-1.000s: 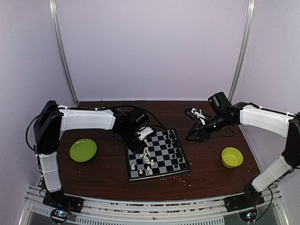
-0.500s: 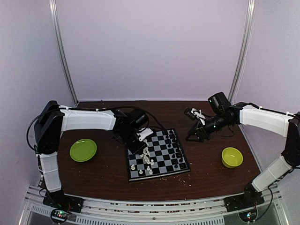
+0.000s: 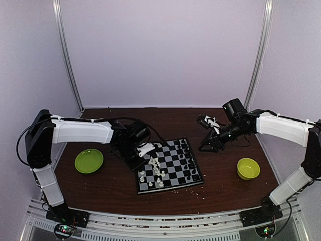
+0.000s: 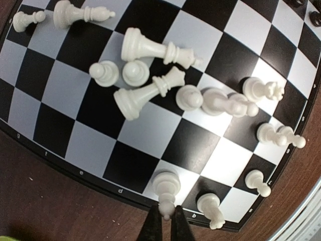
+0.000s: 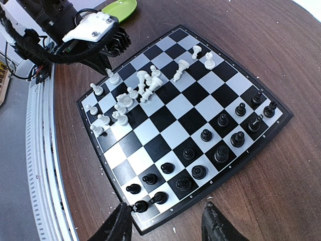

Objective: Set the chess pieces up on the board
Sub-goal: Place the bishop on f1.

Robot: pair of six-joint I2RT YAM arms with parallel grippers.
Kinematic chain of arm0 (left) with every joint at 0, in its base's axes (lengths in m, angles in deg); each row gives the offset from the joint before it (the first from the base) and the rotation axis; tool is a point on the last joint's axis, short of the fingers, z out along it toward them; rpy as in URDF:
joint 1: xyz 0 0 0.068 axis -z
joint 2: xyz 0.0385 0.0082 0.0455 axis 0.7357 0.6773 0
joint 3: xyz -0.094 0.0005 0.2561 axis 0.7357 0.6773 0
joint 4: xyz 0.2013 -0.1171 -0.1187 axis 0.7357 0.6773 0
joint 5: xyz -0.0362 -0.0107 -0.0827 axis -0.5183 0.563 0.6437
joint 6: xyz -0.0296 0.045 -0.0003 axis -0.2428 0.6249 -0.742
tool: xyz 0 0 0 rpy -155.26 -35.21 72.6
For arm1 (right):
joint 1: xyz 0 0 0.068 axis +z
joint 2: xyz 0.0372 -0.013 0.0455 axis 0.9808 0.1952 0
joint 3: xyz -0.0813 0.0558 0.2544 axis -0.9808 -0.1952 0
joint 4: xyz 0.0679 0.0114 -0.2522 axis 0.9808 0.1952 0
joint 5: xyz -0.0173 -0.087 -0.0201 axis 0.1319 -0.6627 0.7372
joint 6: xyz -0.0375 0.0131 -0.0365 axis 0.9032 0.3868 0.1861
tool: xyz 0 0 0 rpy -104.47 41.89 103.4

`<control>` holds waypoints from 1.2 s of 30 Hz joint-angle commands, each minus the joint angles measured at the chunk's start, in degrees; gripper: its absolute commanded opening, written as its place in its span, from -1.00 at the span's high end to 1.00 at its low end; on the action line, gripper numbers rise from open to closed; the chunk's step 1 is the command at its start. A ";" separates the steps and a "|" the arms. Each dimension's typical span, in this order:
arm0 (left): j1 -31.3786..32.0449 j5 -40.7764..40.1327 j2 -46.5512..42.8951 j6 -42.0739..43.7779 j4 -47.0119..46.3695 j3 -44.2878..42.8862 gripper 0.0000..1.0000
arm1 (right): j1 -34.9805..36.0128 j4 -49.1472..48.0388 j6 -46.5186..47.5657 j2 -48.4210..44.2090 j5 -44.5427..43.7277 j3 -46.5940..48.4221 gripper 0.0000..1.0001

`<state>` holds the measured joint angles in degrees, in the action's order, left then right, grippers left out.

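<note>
The small white plastic pawn (image 4: 166, 186) at the edge of the black-and-grey checked square chessboard (image 4: 125, 165) is pinched by its head in the closed left gripper (image 4: 166, 218). It is best lifted straight up, clear of the toppled white pieces (image 4: 150, 93), and set upright. The right gripper (image 5: 168, 223) is held wide, its 2 fingers empty.

— Where do we look from on top?
— From above and behind the arm bases, facing forward and down. We take in the whole tabletop (image 3: 110, 188), with the board (image 3: 173, 170) small at its middle.
— And our left wrist?
— Very near, almost straight down on one edge of the board, with the left pincer (image 4: 166, 217) at the bottom, nipping a white piece (image 4: 166, 187).
— Our right wrist?
— Farther off, slanting down over the whole board from beside the black pieces (image 5: 199, 172), with the right pincer (image 5: 168, 219) at the bottom. All three views share the board, and here we also see the left pincer across it.
</note>
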<state>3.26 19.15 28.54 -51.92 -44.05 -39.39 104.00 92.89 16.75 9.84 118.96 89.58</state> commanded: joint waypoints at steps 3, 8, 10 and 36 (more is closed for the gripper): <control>0.26 -0.25 -2.41 0.17 0.29 2.34 0.97 | -0.39 0.22 -0.07 0.30 0.57 0.33 0.05; 0.26 0.24 -2.56 0.00 -0.03 2.50 0.97 | -0.41 0.20 -0.16 0.22 0.58 0.32 0.05; 0.26 0.46 -2.56 0.02 -0.42 2.29 0.97 | -0.38 0.19 -0.18 0.26 0.58 0.38 0.05; 1.31 -2.18 -0.64 -0.88 -0.48 0.54 0.83 | -0.39 0.22 -0.06 -0.05 0.52 0.28 0.05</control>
<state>4.38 18.30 27.23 -52.34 -43.96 -37.64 103.98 92.89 16.75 9.84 118.98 89.58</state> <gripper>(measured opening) 0.085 0.476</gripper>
